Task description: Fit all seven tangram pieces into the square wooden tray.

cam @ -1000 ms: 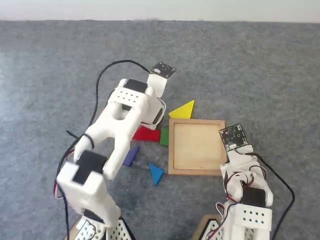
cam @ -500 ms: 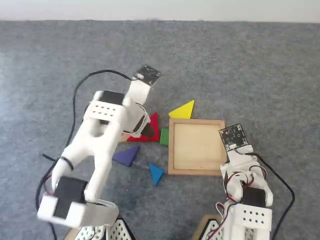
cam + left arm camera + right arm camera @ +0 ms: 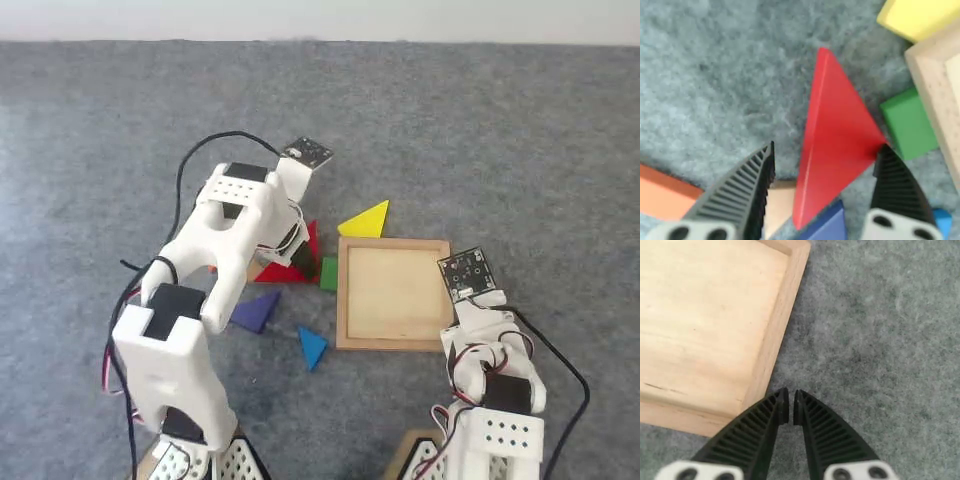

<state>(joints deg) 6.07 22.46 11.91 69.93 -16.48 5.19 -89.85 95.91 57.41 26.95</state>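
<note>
Found wooden tray (image 3: 392,342) bare (all seven outstanding). Found left pincer (image 3: 827,147) spread, red triangle (image 3: 832,107) between its tips; right pincer (image 3: 791,394) pressed together, just beside tray rim.

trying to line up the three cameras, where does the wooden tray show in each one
high view: tray right of centre, green piece at its left rim.
left wrist view: tray rim beside that green piece.
right wrist view: tray corner just ahead of the right gripper.
shared landmark, first two: the green piece.
</note>
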